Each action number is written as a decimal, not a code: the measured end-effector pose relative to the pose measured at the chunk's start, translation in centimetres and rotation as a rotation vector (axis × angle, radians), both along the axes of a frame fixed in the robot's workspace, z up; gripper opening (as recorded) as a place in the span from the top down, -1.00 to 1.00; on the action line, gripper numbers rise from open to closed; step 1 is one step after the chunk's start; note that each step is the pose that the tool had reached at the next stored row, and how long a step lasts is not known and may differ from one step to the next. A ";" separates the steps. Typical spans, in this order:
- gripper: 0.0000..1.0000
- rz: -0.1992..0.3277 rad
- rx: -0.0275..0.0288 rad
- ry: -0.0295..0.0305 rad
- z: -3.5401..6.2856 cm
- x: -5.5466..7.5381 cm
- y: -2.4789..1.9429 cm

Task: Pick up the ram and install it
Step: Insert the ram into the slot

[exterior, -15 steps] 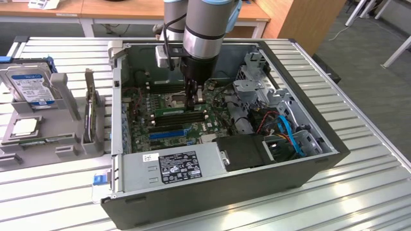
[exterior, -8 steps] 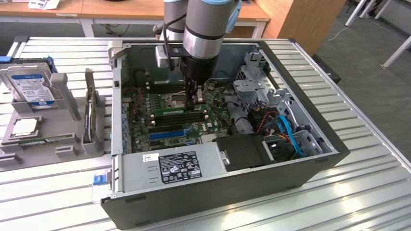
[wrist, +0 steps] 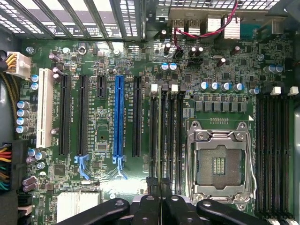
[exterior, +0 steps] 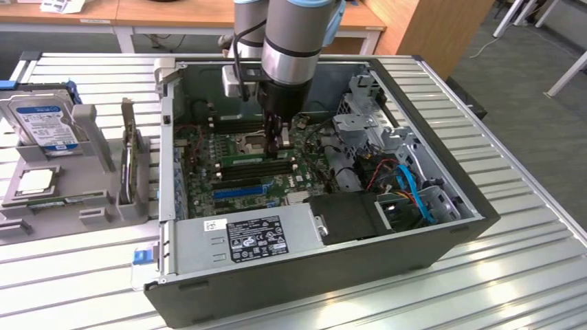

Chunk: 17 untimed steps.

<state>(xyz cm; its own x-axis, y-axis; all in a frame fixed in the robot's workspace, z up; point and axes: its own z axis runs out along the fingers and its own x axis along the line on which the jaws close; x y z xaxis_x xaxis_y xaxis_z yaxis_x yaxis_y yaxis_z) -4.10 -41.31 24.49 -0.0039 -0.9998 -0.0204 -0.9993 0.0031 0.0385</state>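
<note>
My gripper (exterior: 278, 144) reaches down into the open computer case (exterior: 431, 240), over the motherboard's memory slots beside the processor socket (wrist: 218, 164). The ram (exterior: 243, 159) is a thin green stick lying along those slots right under the fingertips. In the wrist view the ram (wrist: 164, 140) shows edge-on as a dark narrow line running from between the black fingers (wrist: 147, 206) along one slot. The gripper (wrist: 161, 201) is shut on it. Whether the stick is seated in the slot or just above it cannot be told.
A grey holder (exterior: 92, 216) at the exterior view's left carries a hard drive (exterior: 41, 124), a square silver chip (exterior: 35, 181), a flat green stick (exterior: 64, 201) and an upright card (exterior: 133, 161). The power supply (exterior: 247, 237), drive cage (exterior: 367, 130) and cables (exterior: 413, 192) crowd the case.
</note>
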 end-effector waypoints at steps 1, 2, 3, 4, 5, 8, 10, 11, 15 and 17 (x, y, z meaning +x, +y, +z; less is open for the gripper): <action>0.76 0.000 -0.0001 0.0001 0.00 0.0 -0.03; 0.76 0.000 -0.0001 0.0001 0.01 0.0 -0.07; 0.76 0.000 -0.0001 0.0001 0.00 0.0 -0.11; 0.76 0.000 -0.0001 0.0001 0.00 0.0 -0.15; 0.76 0.000 0.0000 0.0001 0.00 0.0 -0.18; 0.76 0.000 -0.0001 0.0001 0.00 0.0 -0.30; 0.76 0.000 0.0001 0.0000 0.00 0.0 -0.37; 0.76 0.000 0.0002 0.0000 0.00 0.0 -0.37; 0.76 0.000 0.0002 -0.0006 0.00 0.0 -0.38; 0.76 0.000 0.0003 -0.0017 0.00 0.0 -0.38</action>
